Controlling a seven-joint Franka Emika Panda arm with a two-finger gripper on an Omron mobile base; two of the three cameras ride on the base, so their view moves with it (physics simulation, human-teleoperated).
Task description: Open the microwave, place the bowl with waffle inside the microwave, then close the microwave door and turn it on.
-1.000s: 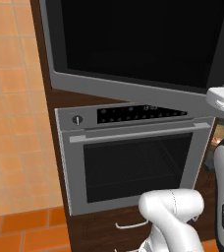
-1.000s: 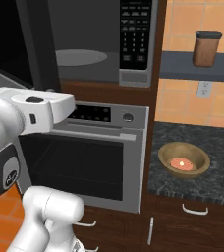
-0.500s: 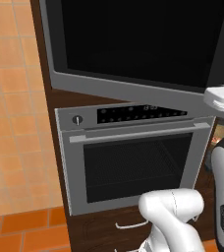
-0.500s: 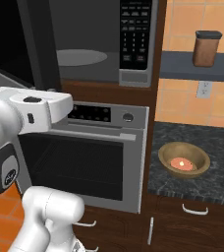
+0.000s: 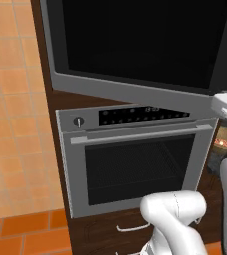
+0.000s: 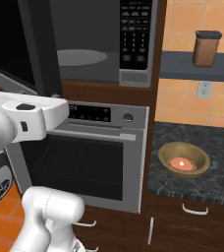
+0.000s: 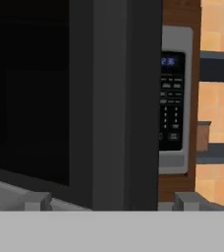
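Microwave door (image 5: pixel 135 45) swung open; gripper (image 7: pixel 111 201) jaws spread

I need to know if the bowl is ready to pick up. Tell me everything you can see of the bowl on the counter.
The bowl is round, shallow and brown, wood-like, sitting upright on the dark speckled counter right of the oven. Inside lies a small orange-red item, too small to identify. Nothing else touches it. Part of it also shows in the left base view.

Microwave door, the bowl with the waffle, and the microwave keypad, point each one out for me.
microwave door (image 5: pixel 135 35), left base view, on its black glass panel.
bowl (image 6: pixel 169 154), right base view, on its near-left rim.
keypad (image 6: pixel 135 34), right base view, on the black button panel.
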